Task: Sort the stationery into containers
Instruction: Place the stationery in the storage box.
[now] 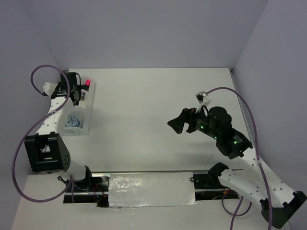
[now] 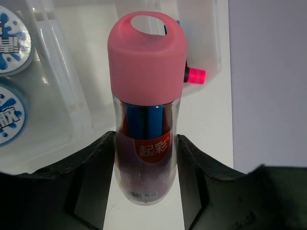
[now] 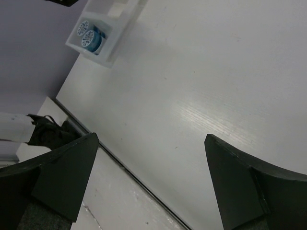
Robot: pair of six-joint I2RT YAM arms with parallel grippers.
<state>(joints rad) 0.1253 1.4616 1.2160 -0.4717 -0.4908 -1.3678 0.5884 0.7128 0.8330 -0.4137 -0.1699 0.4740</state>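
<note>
Left jaws clamped on the pink-capped tube (image 2: 146,120), held above the tray (image 1: 87,115).
I see both blue rolls (image 1: 73,121) in the near end compartment and a pink-capped marker (image 2: 194,75) in another. Right jaws spread wide, empty, well apart over the bench (image 3: 201,72).

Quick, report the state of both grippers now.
Left gripper: shut on the pink-capped tube.
Right gripper: open, holding nothing.

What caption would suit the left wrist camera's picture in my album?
Left gripper clamps a pink-capped clear plastic tube by the white translucent plastic tray, two round blue rolls inside.
</note>
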